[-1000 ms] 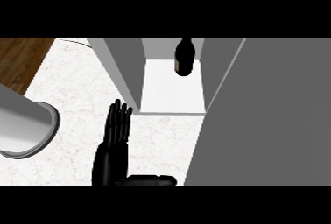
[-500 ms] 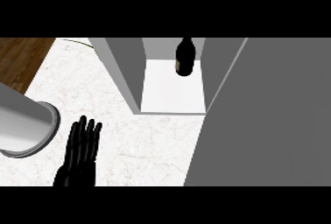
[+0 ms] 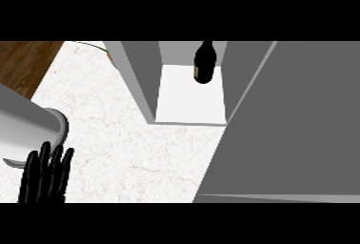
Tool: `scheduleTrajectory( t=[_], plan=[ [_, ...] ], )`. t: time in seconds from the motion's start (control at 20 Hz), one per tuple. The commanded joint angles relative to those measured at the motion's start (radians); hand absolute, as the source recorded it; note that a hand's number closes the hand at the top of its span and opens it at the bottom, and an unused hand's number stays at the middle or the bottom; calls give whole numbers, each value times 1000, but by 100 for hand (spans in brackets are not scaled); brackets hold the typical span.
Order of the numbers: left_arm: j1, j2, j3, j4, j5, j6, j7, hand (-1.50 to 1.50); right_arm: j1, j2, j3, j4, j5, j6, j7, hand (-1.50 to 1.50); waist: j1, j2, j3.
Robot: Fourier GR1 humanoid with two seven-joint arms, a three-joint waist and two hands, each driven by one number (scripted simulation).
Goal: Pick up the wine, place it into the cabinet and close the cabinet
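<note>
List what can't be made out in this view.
Head view:
Right hand: nowhere in frame.
Left hand: wrist cut off by the lower edge.
Wine bottle: a dark shape, no label readable; top at the upper edge.
Cabinet door: runs off the right edge, handle unseen.

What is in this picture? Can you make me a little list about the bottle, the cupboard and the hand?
bottle: dark wine bottle, upright, at the back inside the cabinet
cabinet: cabinet is open, with a white floor
door: grey door swung out at the right, not yet closed
left hand: left hand at the lower left, fingers straight, holding nothing, far from the bottle
right hand: not in view
counter: white speckled counter
</note>
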Motion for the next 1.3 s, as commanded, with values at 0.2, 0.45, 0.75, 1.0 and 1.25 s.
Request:
scheduleTrajectory(
  t=[0.2,0.45,0.75,1.0,1.25],
  plan=[
    [99,78,137,-44,106,-121,-29,-150,-230,121,226,41,29,-194,75,150,20,1,-3],
    [107,114,217,-45,169,-198,-15,-150,-463,123,240,212,34,-411,39,150,14,7,0],
    [151,192,337,-36,247,-318,-17,-150,-676,121,159,348,-39,-523,45,150,52,9,-2],
    [127,207,387,-15,294,-368,7,-150,-950,124,78,581,-176,-624,16,150,49,15,1],
    [137,240,465,-14,364,-433,29,-150,-1162,125,-28,846,-301,-614,-81,150,69,21,2]
  ],
)
